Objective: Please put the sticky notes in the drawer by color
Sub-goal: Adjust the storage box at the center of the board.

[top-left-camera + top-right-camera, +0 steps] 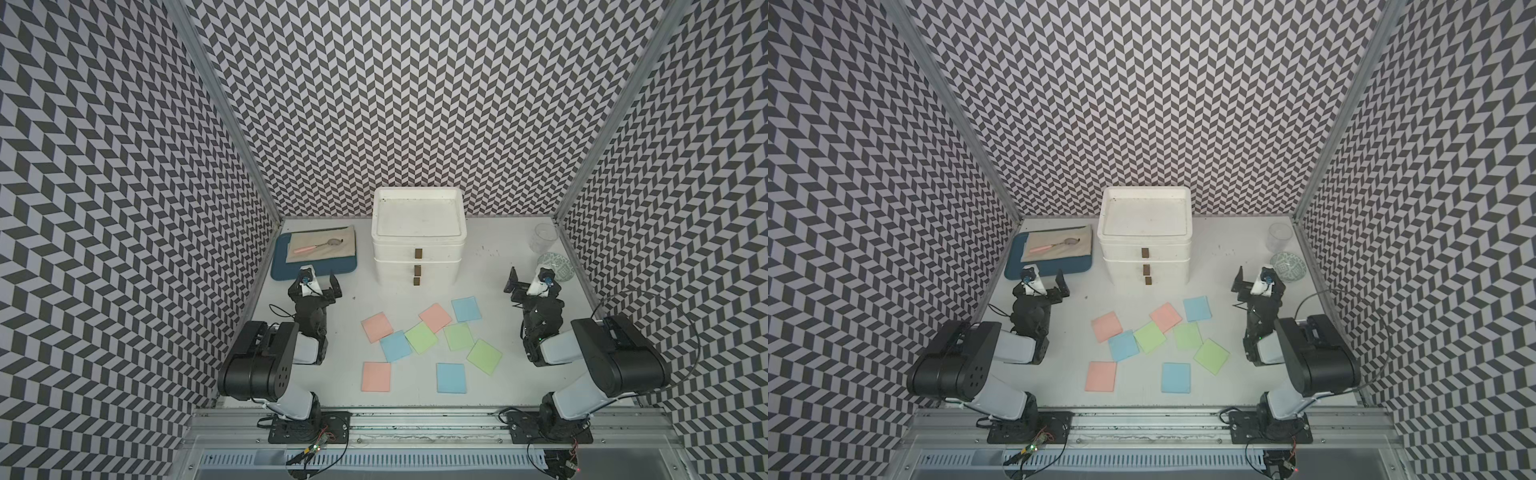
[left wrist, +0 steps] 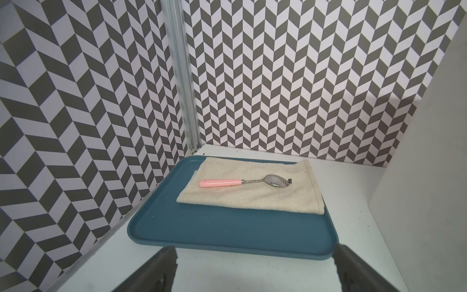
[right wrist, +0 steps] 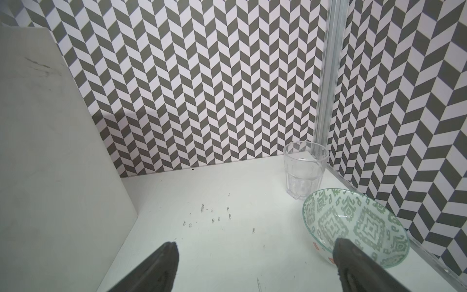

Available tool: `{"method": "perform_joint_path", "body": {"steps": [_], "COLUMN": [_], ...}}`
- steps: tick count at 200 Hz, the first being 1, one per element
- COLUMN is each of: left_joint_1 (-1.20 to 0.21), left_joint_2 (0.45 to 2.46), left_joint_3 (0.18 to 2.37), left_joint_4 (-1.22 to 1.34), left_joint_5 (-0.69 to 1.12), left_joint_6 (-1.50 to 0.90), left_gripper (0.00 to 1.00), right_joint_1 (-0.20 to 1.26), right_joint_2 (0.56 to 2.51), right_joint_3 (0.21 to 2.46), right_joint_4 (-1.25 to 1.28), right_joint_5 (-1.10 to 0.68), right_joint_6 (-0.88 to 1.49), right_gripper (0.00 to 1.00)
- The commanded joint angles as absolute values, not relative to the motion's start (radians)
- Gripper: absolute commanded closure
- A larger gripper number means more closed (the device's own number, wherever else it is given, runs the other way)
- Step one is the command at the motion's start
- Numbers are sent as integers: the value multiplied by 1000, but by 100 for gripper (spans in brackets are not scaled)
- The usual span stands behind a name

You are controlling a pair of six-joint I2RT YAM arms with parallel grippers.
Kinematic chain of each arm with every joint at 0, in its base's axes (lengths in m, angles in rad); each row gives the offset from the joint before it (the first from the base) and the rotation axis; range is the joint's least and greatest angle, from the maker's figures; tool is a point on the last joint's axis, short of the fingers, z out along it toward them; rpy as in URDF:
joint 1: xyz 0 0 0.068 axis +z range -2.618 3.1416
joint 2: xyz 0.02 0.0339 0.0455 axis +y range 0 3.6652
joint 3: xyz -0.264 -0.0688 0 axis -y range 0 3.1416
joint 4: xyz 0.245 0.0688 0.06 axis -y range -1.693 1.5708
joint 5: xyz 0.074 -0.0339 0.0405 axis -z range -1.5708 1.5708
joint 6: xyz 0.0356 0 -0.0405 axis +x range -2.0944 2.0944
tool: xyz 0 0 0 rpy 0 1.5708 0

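Several sticky notes lie flat on the white table in front of the drawer (image 1: 417, 249) (image 1: 1145, 249): three pink (image 1: 377, 327), three blue (image 1: 466, 308) and three green (image 1: 421, 338), some overlapping. All three drawers of the white unit are closed, with brown tab handles. My left gripper (image 1: 316, 279) (image 2: 255, 249) stands open and empty to the left of the unit, at the tray's near edge. To the right of the unit, near the bowl, my right gripper (image 1: 534, 277) (image 3: 255, 244) is also open and empty. The unit's side walls (image 2: 429, 151) (image 3: 38, 151) show in the wrist views.
A blue tray (image 1: 286, 268) (image 2: 227, 227) at the back left holds a beige cloth (image 2: 252, 194) and a pink-handled spoon (image 2: 219, 182). A clear glass (image 1: 544, 237) (image 3: 304, 169) and a green-patterned bowl (image 1: 557, 266) (image 3: 353, 222) stand at the back right. Patterned walls enclose three sides.
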State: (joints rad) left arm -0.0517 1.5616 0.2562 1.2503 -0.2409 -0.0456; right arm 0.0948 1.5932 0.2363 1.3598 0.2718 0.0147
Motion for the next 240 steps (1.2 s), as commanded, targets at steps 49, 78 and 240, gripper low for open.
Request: {"method": "perform_joint_path", "body": {"steps": [49,78,240], "left_joint_1": [-46,-45,-86], "left_joint_2": [1544,1544,1471], "left_joint_3": [249,249,301], "left_joint_4": [1247,1246,1112], "left_joint_5": [-233,-233,-251], "left_joint_6": [-40,-40,10], "left_gripper": [0,0,0], "right_joint_1": [90,89,98], "right_joint_2": [1574,1574,1403], "right_joint_3": [230,230,173], "right_joint_4": [1388,1387,1303], "right_joint_5": [268,268,325], "right_joint_6": [7,7,16], "right_gripper": [0,0,1]}}
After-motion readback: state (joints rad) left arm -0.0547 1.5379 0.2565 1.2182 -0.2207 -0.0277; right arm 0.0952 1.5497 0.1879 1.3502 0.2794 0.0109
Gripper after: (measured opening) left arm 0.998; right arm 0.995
